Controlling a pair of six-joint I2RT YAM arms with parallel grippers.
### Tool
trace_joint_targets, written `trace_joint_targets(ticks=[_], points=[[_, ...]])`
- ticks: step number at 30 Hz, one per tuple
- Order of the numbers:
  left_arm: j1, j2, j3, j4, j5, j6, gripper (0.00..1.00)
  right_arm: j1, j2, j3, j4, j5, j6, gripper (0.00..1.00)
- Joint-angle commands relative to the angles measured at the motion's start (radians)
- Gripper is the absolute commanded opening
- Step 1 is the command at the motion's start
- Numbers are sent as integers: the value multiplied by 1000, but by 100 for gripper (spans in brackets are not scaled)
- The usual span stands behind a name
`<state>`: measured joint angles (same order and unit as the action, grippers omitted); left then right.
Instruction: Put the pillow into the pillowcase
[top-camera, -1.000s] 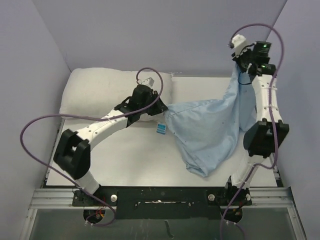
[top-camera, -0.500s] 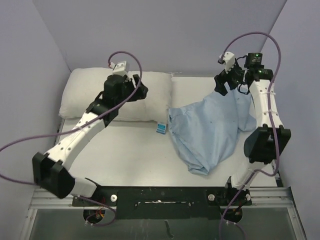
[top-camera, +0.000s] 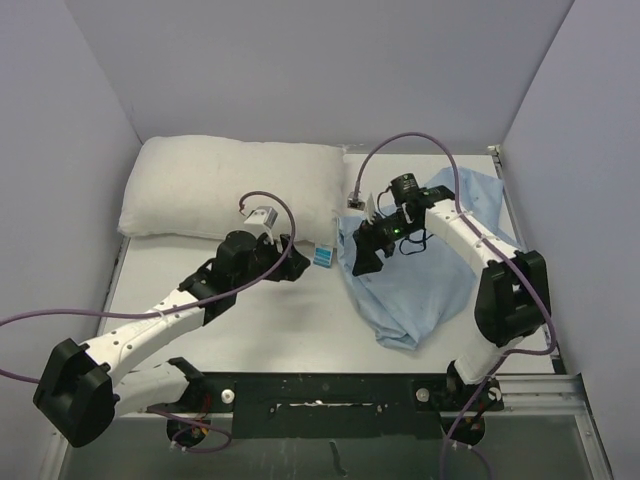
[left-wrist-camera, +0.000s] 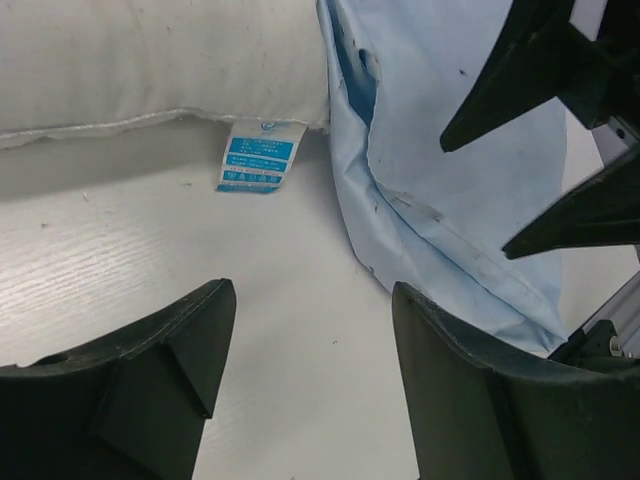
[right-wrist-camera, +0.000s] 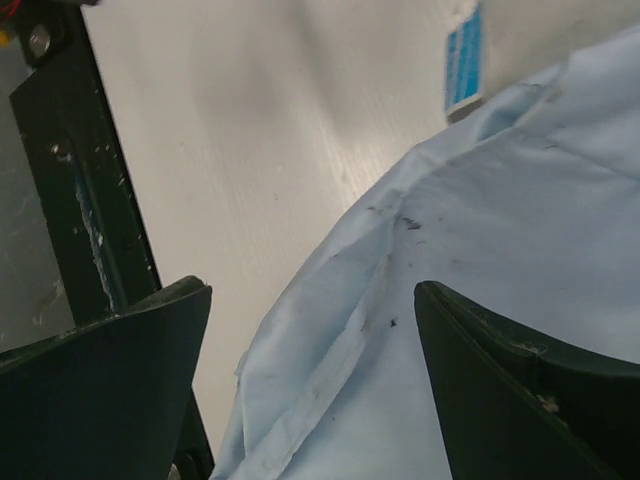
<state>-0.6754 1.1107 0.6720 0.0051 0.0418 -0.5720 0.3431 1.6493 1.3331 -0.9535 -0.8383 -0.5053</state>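
Top external view showed the pillow (top-camera: 230, 185) lying along the far left of the table (top-camera: 300, 330), wholly outside the pillowcase (top-camera: 430, 295). The pillowcase lay crumpled on the right side, its left edge just beside the pillow's right end. A small blue label (top-camera: 322, 257) stuck out from the pillow's corner between them. The left gripper (top-camera: 297, 268) hovered over bare table near the label, jaws spread and empty. The right gripper (top-camera: 362, 248) hung above the pillowcase's left edge, jaws likewise spread wide, gripping nothing. Whether its fingertips touched the cloth could not be told.
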Motion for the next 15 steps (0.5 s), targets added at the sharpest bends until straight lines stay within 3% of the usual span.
trace_joint_targets(ticks=[1,6,15], points=[[13,-32,63,81,-43,25,63,-3,73,98,210,123,238,85],[16,-109,38,17,-94,17,63,62,159,128,262,225,316,82],[22,-173,41,-25,-153,79,68,91,147,9,312,334,319,73]])
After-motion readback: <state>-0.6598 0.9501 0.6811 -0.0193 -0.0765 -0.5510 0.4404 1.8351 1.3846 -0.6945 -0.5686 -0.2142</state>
